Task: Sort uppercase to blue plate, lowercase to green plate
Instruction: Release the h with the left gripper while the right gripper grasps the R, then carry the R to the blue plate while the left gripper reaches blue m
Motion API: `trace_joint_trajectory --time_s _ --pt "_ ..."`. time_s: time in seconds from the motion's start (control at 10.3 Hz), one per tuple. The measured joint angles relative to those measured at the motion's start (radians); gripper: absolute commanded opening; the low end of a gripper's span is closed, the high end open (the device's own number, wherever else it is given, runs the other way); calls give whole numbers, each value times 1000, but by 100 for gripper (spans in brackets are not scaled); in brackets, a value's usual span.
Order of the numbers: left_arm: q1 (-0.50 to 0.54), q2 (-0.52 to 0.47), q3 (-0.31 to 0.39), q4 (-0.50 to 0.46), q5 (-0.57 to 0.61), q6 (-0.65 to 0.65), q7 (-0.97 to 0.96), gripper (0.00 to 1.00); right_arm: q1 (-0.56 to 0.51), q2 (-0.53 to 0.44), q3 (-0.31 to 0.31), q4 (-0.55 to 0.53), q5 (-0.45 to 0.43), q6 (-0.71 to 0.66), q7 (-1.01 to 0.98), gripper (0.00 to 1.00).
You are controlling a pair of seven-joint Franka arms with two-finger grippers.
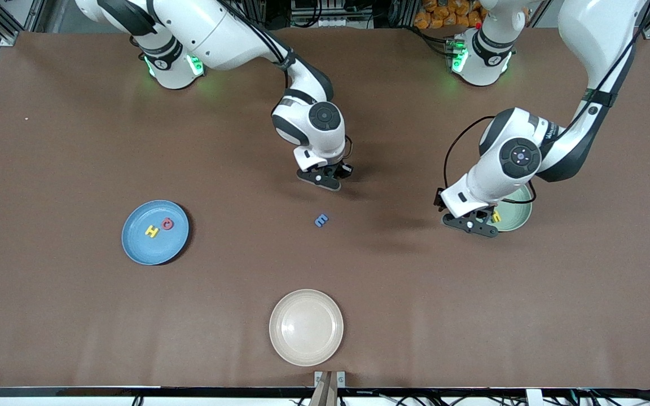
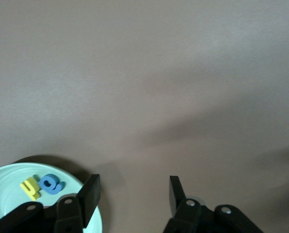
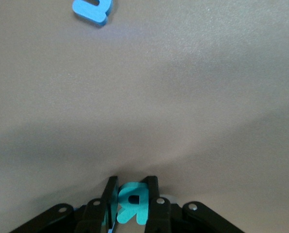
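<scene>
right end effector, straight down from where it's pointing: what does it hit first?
Probably just the bare table. The right end effector, shut on the teal R, points down at brown surface; the light-blue letter lies off its line. Depth is unclear.

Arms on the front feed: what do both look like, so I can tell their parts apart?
Both arms are glossy white with black joint bands and round dark caps at the wrists. Each base glows green. A black cable loops beside each wrist. The right end effector and left end effector are black, with flat black fingers and silver screws, as the wrist views show.
</scene>
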Motion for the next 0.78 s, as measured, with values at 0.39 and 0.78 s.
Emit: trace_joint_trajectory --time_s 0.39,0.78 --pt "-50 2 0 30 0 0 -17 53 -27 -17 -6 15 -7 -44 -45 0" --pt "-134 37 1 86 0 28 -51 55 -167 -141 -7 29 -4 -184 -205 0"
